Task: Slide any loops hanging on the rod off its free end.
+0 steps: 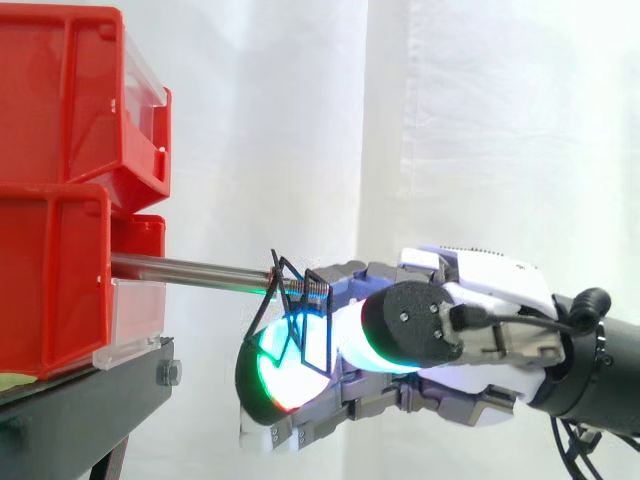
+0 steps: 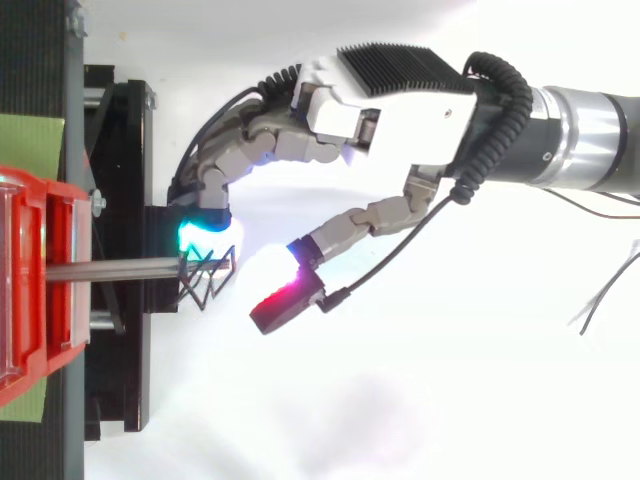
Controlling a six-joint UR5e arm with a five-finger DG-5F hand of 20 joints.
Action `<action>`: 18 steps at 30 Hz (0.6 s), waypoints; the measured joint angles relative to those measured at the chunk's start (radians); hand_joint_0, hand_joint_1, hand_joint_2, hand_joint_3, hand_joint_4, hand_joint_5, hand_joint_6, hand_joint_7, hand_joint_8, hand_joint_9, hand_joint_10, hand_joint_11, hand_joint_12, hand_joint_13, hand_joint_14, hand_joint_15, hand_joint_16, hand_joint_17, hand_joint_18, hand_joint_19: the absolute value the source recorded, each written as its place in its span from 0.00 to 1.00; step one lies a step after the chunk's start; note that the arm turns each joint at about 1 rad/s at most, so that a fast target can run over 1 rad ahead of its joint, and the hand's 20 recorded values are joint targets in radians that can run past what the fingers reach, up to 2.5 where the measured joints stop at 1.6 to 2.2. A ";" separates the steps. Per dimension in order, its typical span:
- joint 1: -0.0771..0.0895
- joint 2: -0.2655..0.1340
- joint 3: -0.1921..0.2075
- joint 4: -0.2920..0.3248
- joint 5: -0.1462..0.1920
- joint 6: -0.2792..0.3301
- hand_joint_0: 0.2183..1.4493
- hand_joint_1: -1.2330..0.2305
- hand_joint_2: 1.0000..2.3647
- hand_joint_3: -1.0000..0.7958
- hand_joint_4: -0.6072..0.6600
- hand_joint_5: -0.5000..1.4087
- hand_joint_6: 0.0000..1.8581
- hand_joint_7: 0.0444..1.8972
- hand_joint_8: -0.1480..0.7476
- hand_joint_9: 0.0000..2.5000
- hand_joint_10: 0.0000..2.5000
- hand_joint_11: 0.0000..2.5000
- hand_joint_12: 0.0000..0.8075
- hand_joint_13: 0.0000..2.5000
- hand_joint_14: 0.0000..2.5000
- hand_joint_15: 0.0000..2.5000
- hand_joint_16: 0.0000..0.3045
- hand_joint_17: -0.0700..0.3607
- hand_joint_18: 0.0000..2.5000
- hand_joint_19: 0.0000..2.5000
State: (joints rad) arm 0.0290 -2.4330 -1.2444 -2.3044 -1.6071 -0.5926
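White curtain (image 1: 480, 120) behind, the hand (image 2: 400, 110) sits at the rod's (image 1: 190, 270) tip, probably to draw the loops (image 2: 207, 270) off. Whether it grips them, I cannot tell.

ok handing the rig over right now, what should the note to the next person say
Hand: right at the rod's free end, up against the loops; whether it grips them cannot be told from either view.
Rod: sticks out level from the red bins on the black stand.
Loops: a bunch of black wire loops at the very tip of the rod, on its threaded end, hanging down in front of the hand.
Done: loops are out at the free end.
Left: slide them off the tip; they are not yet off.
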 measured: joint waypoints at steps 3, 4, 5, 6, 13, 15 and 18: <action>-0.001 -0.008 0.014 -0.006 -0.002 0.005 0.24 0.35 0.01 0.34 0.56 0.17 0.44 0.42 0.48 0.28 0.01 0.15 0.50 0.25 0.00 0.12 0.19 0.46 0.21 0.13; -0.002 -0.009 0.018 -0.009 -0.003 0.005 0.24 0.35 0.01 0.34 0.56 0.17 0.44 0.42 0.48 0.28 0.01 0.15 0.50 0.25 0.00 0.12 0.19 0.46 0.21 0.14; -0.003 -0.010 0.023 -0.012 -0.004 0.006 0.24 0.35 0.01 0.34 0.56 0.17 0.44 0.42 0.48 0.28 0.01 0.16 0.50 0.25 0.00 0.12 0.19 0.46 0.21 0.14; -0.004 -0.010 0.025 -0.013 -0.006 0.006 0.24 0.35 0.01 0.34 0.56 0.17 0.44 0.42 0.48 0.28 0.01 0.15 0.50 0.25 0.00 0.12 0.19 0.46 0.21 0.14; -0.007 -0.017 0.031 -0.008 -0.009 0.005 0.24 0.36 0.01 0.34 0.56 0.18 0.44 0.42 0.48 0.28 0.01 0.15 0.50 0.25 0.00 0.12 0.19 0.46 0.21 0.14; -0.007 -0.017 0.031 -0.006 -0.010 0.004 0.25 0.35 0.01 0.34 0.56 0.18 0.44 0.43 0.48 0.28 0.01 0.16 0.50 0.25 0.00 0.12 0.19 0.46 0.21 0.14; -0.007 -0.017 0.032 -0.003 -0.010 0.002 0.25 0.34 0.01 0.35 0.56 0.18 0.44 0.43 0.48 0.28 0.01 0.16 0.49 0.25 0.00 0.12 0.19 0.46 0.21 0.14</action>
State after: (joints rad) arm 0.0217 -2.4503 -1.2123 -2.3074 -1.6168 -0.5911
